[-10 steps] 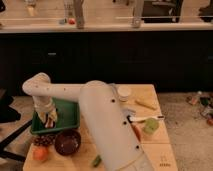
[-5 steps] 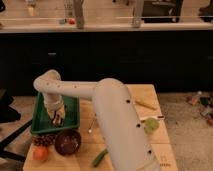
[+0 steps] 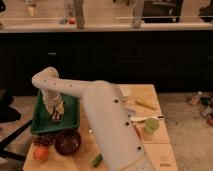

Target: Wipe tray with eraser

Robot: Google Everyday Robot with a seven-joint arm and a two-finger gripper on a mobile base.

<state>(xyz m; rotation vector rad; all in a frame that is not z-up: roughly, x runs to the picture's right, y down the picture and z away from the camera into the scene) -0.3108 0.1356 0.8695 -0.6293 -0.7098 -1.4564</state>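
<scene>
The green tray point(image 3: 70, 107) lies at the left of the wooden table. My gripper point(image 3: 56, 116) hangs from the white arm and reaches down into the tray's near half. A small dark block, the eraser point(image 3: 57, 119), sits at the gripper's tip against the tray floor. The arm hides part of the tray's far edge.
A dark brown round bowl point(image 3: 67, 141) stands just in front of the tray. An orange fruit point(image 3: 40, 152) and a dark cluster point(image 3: 45, 140) lie at the front left. A green item point(image 3: 96, 160), a green apple point(image 3: 150, 126) and a yellow piece point(image 3: 146, 104) lie on the table point(image 3: 155, 145).
The arm has swung right and slightly away from me, so the gripper moved across the tray from its left part toward the near middle.
</scene>
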